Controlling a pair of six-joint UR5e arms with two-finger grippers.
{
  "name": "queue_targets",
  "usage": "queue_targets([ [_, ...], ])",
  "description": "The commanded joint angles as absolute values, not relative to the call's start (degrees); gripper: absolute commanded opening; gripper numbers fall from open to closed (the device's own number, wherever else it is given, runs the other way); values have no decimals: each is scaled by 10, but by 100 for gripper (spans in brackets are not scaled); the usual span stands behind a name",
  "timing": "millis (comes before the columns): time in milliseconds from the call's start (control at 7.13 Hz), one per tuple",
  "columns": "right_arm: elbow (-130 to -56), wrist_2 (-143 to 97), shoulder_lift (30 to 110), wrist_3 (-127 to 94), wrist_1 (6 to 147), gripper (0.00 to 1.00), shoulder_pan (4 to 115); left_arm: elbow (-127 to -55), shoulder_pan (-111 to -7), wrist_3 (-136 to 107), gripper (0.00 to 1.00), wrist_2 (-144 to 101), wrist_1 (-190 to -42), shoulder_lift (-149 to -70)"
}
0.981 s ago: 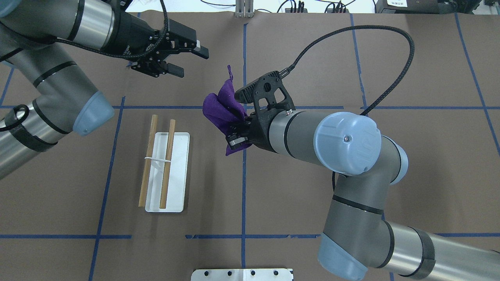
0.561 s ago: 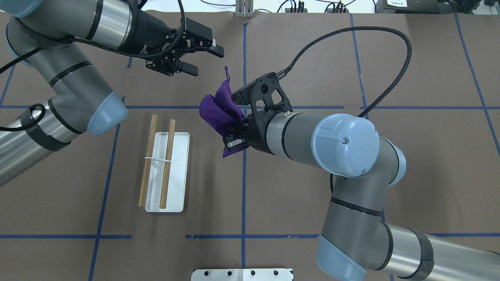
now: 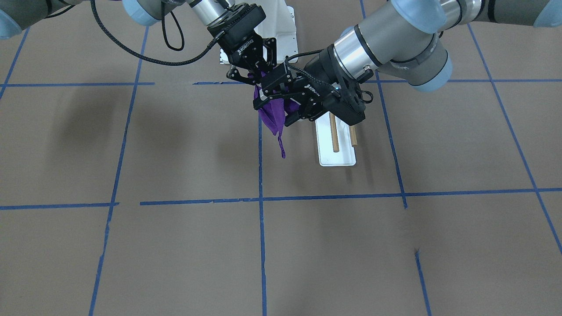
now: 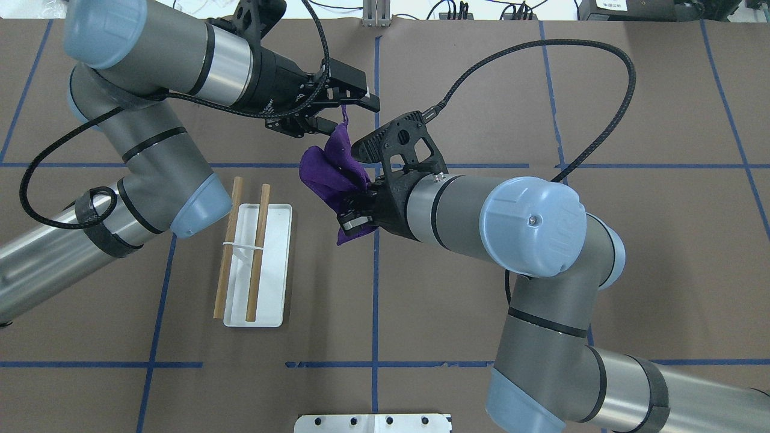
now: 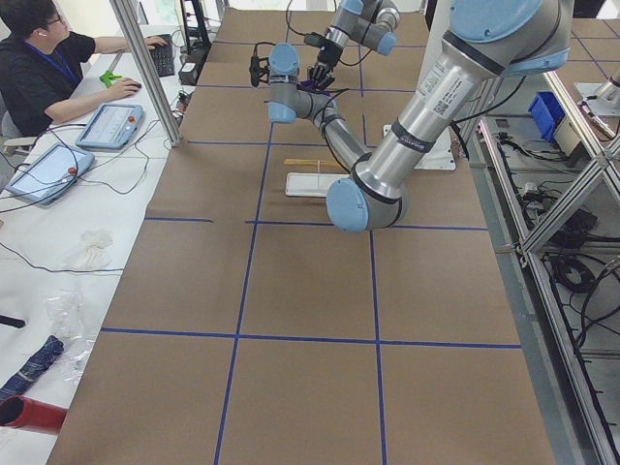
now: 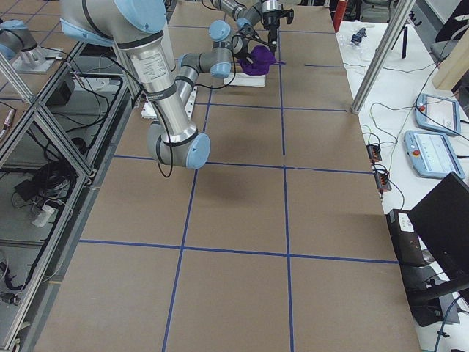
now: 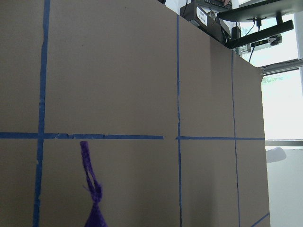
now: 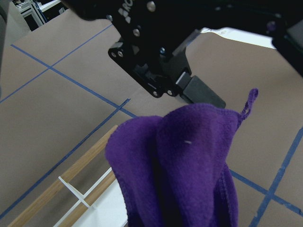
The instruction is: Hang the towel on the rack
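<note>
**Purple towel held in the air near the rack**

The brown paper-covered counter [image 4: 457, 288], crossed by blue tape lines, carries the rack [image 4: 274, 258], a flat white tray with two wooden rods, on the robot's left side. The right claw [image 4: 355, 210] is clamped on the small deep-purple soft cloth towel [image 4: 328, 168], which is bunched above the counter, apart from the rack. The left claw [image 4: 340, 114] stands wide, just beside the towel's thin loop strip [image 7: 87, 163].

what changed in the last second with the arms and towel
The left gripper swept right, its open jaws reaching the corner loop of the deep-purple towel. The right gripper stayed shut on it, drifting slightly left. The white rack with wooden rods stayed put.
</note>
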State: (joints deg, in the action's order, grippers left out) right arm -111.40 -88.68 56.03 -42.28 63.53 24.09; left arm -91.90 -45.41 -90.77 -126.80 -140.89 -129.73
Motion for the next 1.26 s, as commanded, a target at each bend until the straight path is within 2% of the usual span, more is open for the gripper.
queue_targets([
  [0, -1122, -887, 559, -423, 653, 0, 241, -915, -451, -906, 92, -1267, -1408, -1297],
  [280, -1121, -886, 559, -423, 654, 0, 241, -915, -443, -906, 85, -1267, -1407, -1296],
  [421, -1122, -886, 559, -423, 654, 0, 241, -916, -443, -908, 65, -1267, -1408, -1296],
  [561, -1122, -887, 559, -423, 654, 0, 241, -918, -443, -909, 29, -1267, -1408, -1296],
  [701, -1122, -886, 559, -423, 654, 0, 241, -920, -444, -910, 0, -1268, -1407, -1294],
  [1121, -1134, -888, 566, -423, 654, 0, 242, -921, -446, -908, 0, -1270, -1408, -1292],
])
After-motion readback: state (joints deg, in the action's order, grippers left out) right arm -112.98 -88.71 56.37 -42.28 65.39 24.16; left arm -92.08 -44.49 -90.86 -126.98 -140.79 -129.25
